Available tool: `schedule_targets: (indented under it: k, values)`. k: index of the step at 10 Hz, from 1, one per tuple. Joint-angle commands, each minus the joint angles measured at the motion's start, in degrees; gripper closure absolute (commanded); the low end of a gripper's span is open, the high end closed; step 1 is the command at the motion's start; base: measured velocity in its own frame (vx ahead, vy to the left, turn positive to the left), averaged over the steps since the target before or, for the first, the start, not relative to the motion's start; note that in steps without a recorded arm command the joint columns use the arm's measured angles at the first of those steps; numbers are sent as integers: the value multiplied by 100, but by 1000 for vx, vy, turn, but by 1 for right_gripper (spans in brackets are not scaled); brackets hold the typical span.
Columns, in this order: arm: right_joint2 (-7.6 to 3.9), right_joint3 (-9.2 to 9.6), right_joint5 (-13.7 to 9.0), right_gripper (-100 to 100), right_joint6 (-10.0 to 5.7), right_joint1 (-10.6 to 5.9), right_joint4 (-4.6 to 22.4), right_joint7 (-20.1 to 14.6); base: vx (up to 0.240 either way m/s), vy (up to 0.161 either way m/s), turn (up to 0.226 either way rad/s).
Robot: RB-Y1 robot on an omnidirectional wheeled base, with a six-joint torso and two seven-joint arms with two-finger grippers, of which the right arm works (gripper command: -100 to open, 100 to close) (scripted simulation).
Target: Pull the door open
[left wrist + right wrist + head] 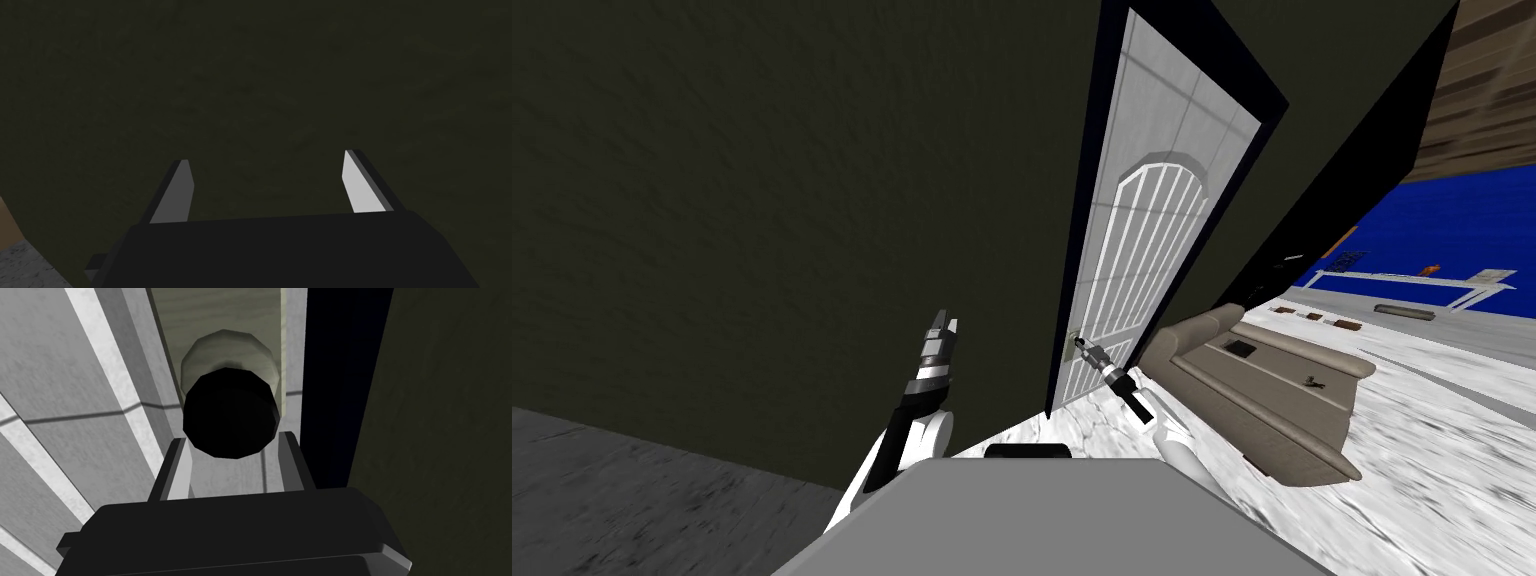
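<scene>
Because my right gripper (235,438) pinches the black knob (230,413) at the frame-side edge of the white door (1152,230) with only its 2 fingertips, I judge a pull could slip them off; my left gripper (267,160) hangs with fingers apart.

A: What is counted first?
B: One door (1152,230) and one knob (230,415) are counted.
A: What else is counted?
B: One left gripper (946,321), one right gripper (1082,343), one sofa (1272,390).
</scene>
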Motion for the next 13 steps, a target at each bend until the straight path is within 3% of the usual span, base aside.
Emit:
schedule_targets:
  k: [1, 6, 11, 12, 13]
  values:
    - [17, 32, -219, 100, 44, -25, 27, -230, -104, -102, 163]
    - [26, 79, -757, 100, 140, -86, 77, -756, -79, -77, 122]
    - [39, 143, -1481, 100, 270, -167, 144, -1463, -94, -73, 148]
    - [3, 97, -1266, -100, 222, -102, 120, -1175, -69, -12, -11]
    - [-21, 77, -1194, -100, 208, -58, 95, -1075, -33, 46, -110]
